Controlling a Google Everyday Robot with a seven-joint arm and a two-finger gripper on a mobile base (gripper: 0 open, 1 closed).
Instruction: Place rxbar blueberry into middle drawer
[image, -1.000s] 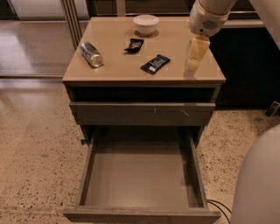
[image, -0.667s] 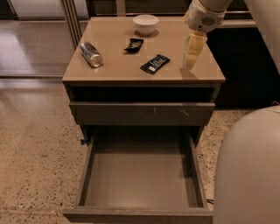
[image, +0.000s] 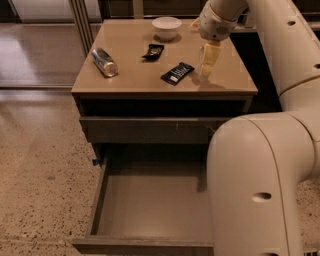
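Hovering at 3 o'clock of the rxbar blueberry (image: 177, 73), which lies flat on the tabletop (image: 130, 80), the gripper (image: 209, 59) holds nothing, and it's spread wide open. Coming down off-centre could just shove that slim wrapper sideways, so it never reaches the open middle drawer (image: 150, 210).

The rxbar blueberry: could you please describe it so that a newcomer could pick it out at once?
Look at the tan cabinet top above the open drawer. Towards its right side, just left of the gripper hanging over the top, lies the rxbar blueberry. It is a slim dark bar with white lettering, longer than the squarish black packet behind it.
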